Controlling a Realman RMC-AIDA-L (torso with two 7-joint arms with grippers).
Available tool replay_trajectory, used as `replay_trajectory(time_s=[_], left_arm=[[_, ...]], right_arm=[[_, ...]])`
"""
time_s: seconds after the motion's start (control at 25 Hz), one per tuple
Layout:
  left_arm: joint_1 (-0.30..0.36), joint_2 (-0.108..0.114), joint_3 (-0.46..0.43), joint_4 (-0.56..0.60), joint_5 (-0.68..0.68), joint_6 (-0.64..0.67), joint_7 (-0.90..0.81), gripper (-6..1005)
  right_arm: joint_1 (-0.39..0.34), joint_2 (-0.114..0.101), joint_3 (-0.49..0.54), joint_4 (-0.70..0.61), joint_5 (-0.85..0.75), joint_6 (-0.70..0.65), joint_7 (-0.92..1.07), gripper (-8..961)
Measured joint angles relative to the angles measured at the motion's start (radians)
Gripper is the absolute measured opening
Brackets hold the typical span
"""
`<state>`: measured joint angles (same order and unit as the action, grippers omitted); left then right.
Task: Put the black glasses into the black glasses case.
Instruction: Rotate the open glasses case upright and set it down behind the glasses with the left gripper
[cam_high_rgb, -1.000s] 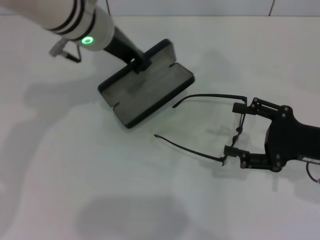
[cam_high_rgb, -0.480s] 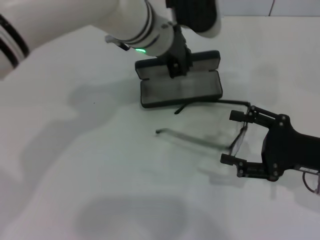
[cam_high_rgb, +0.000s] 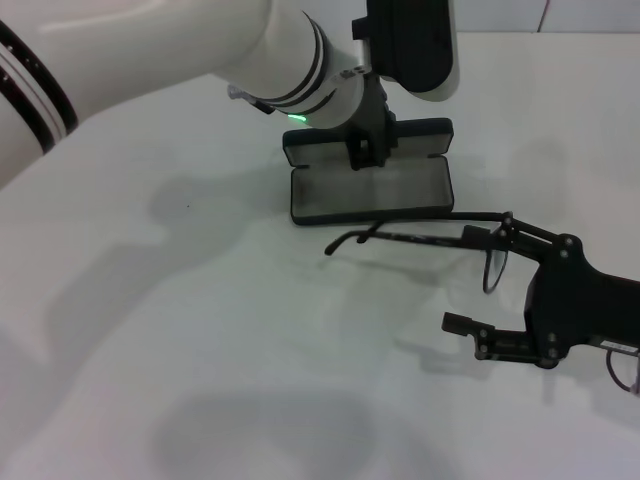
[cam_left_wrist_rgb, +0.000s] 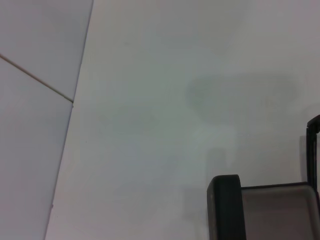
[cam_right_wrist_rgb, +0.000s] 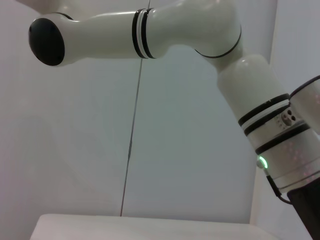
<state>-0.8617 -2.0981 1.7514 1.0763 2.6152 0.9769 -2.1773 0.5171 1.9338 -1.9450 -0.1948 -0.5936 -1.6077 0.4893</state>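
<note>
glasses: the thin black wire-frame glasses (cam_high_rgb: 420, 236) with clear lenses sit lifted off the white worktop (cam_high_rgb: 200, 330), temple arms pointing left, lens front at the right end.
handling: judged light, springy and fragile; the slender temples would bend or snag easily and the lenses look slippery, so the sturdier front frame near the hinges is the place to take hold.
right hand: the black right hand (cam_high_rgb: 490, 290) is spread wide at the near right; its far finger touches the frame's hinge end, its near finger stands apart from it. It carries the frame without pinching it.
case: the black rectangular hard glasses case (cam_high_rgb: 368, 186) with grey lining lies open, just beyond the temples, lid raised on the far side.
left hand: the left hand (cam_high_rgb: 365, 150) is at the case's raised lid; its fingers are closed on the lid.
relation: glasses lie between the right hand and the case, temple tips nearest the case's near edge.
</note>
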Motion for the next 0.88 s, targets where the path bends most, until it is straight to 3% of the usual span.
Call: replay_trajectory(time_s=[0.32,0.64,0.88], left_arm=[[0.045,0.003,-0.055,0.090,-0.013,-0.007,-0.019,201],[-0.004,0.001,-0.041,-0.009,-0.025,-0.022,-0.008,202],[-0.001,0.004,-0.005,-0.005,-0.015,-0.006,-0.008,202]], right_arm=[[0.007,-0.003,0.000,0.000,0.000,0.001,0.000,822],[0.012,-0.006,0.000,0.000,0.000,0.006,0.000,822],[0.012,-0.008,0.000,0.002,0.000,0.009,0.000,822]])
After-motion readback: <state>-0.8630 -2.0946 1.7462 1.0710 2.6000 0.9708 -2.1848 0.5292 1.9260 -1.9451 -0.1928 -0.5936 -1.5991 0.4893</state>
